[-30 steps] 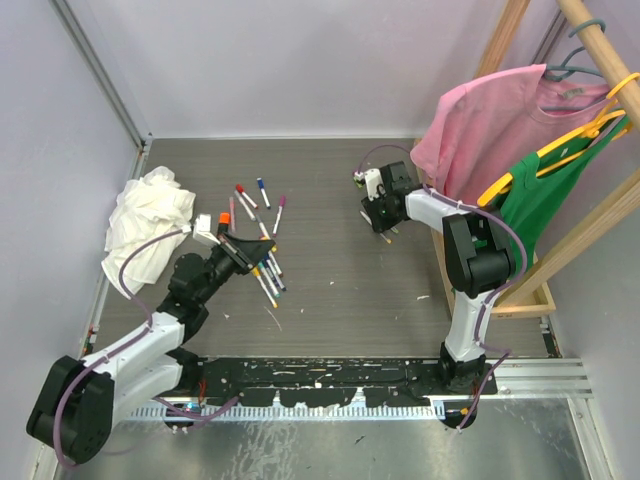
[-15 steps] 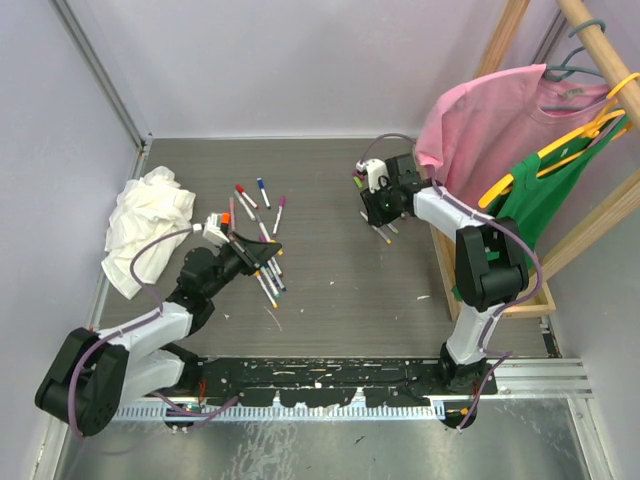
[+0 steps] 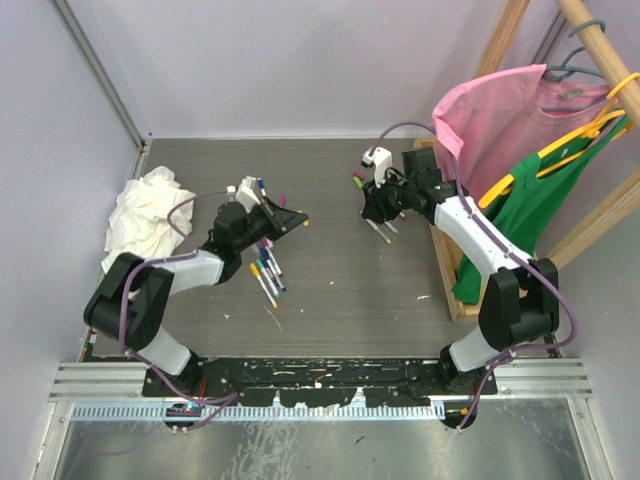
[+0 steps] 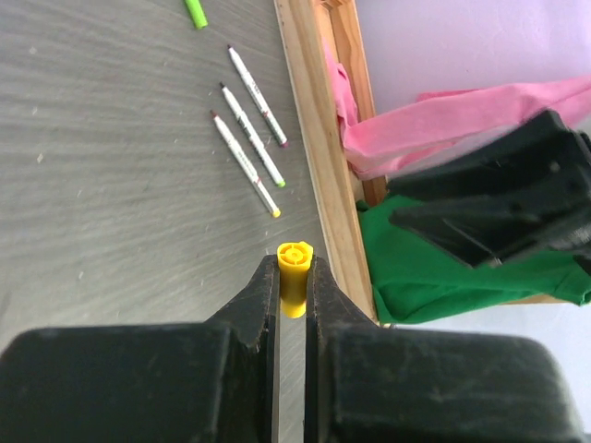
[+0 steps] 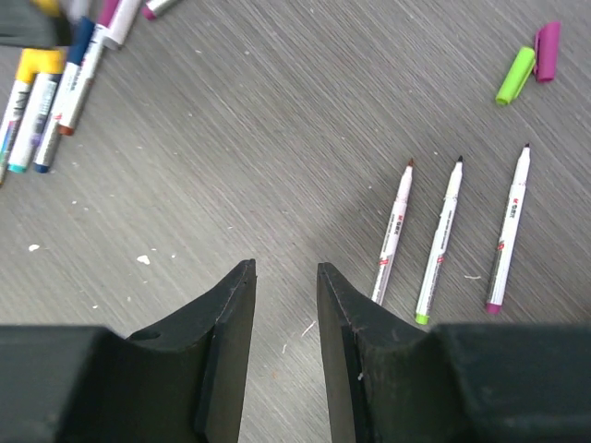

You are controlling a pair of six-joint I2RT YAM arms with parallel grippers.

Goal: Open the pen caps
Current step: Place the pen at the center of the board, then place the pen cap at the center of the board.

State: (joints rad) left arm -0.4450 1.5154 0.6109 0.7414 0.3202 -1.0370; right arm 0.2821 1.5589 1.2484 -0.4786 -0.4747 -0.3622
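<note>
Compared with one second ago, the left arm has moved a short way toward the middle of the table [image 3: 330, 300]. Its wrist is low and its fingers point toward the right arm. The left gripper [image 3: 292, 222] is closed tightly on a yellow cap [image 4: 295, 255]. The cap stands between the two fingertips with its open end toward the wrist camera, lifted above the table surface.

The right arm has lifted higher than before, with its forearm now slanting across the wooden frame [image 3: 447, 285]. The right gripper [image 3: 371, 213] points down at the table. Its fingers [image 5: 231, 314] are a small way apart and hold nothing; only bare table shows between them.

Just beside the right gripper, three uncapped pens [image 5: 440, 242] lie side by side, nearly parallel and not touching. A green cap [image 5: 513, 76] and a purple cap [image 5: 547, 51] lie loose on the table beyond these pens, close together. The pink shirt [image 3: 480, 120] hangs behind the right arm.
</note>
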